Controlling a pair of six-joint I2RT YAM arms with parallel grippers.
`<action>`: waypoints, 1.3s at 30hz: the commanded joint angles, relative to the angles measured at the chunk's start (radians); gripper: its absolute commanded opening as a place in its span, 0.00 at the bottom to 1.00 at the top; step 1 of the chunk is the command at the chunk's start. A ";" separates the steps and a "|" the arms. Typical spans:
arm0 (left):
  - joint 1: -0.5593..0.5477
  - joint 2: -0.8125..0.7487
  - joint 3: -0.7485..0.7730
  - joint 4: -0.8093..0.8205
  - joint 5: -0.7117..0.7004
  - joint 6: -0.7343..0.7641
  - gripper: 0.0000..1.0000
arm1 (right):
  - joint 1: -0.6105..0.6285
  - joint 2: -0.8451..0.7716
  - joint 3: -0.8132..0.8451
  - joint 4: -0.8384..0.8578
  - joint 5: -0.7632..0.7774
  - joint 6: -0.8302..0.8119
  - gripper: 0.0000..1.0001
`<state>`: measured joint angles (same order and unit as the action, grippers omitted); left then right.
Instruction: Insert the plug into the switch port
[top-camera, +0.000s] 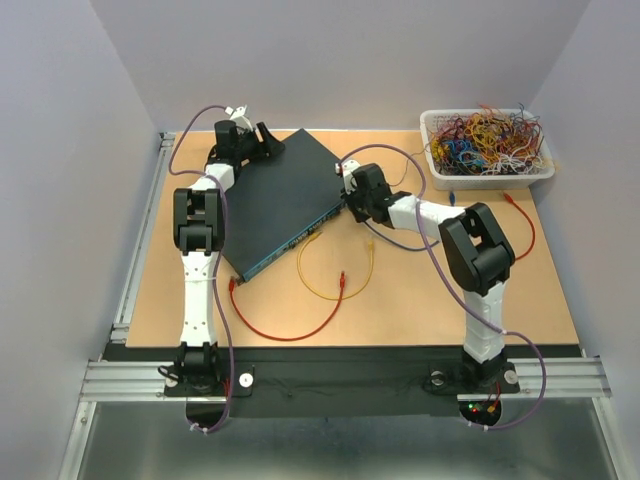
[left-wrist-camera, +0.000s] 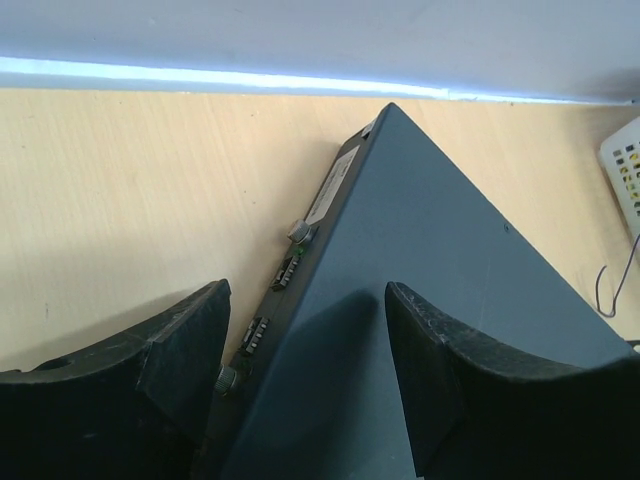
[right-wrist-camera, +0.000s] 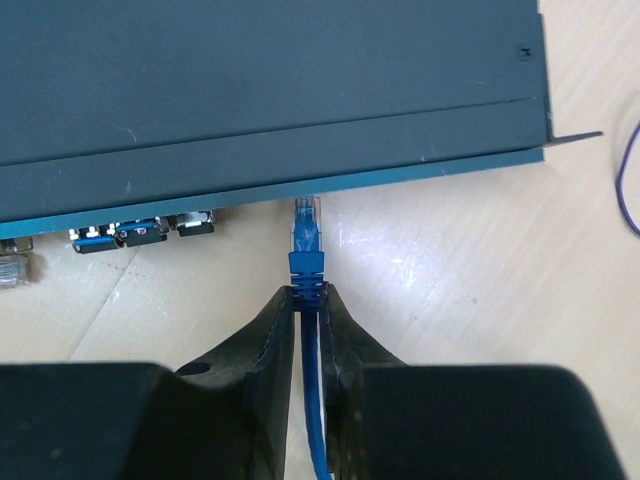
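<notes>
The plug, blue-booted with a clear tip, points straight at the narrow front face of the switch, near that face's right end. Its tip meets the lower edge of the box. The switch port it faces is hidden under that edge, so I cannot tell whether the plug has gone in. A few sockets show further left along the same face.

My right gripper is clenched on the plug's boot, with the blue cable running back between its fingers.

My left gripper is spread wide at the switch's far corner, one finger beside the rear face and the other over the top. I cannot tell whether either touches it.

From above, the switch lies diagonally on the table. A yellow cable and a red cable loop just in front of it, and a white basket of coloured wires sits at the far right.
</notes>
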<state>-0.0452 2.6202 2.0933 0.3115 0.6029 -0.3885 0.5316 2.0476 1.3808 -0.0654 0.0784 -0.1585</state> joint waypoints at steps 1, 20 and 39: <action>-0.068 -0.045 -0.073 -0.034 0.067 -0.105 0.70 | 0.007 -0.096 -0.019 0.085 0.035 0.030 0.00; -0.096 -0.077 -0.182 0.071 -0.037 -0.104 0.67 | 0.008 -0.070 -0.005 0.088 -0.037 0.076 0.00; -0.096 -0.081 -0.191 0.077 -0.037 -0.105 0.66 | 0.033 -0.084 -0.028 0.093 -0.066 0.114 0.00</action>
<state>-0.0601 2.5717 1.9495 0.4976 0.4633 -0.4305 0.5388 1.9831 1.3575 -0.0456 0.0490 -0.0689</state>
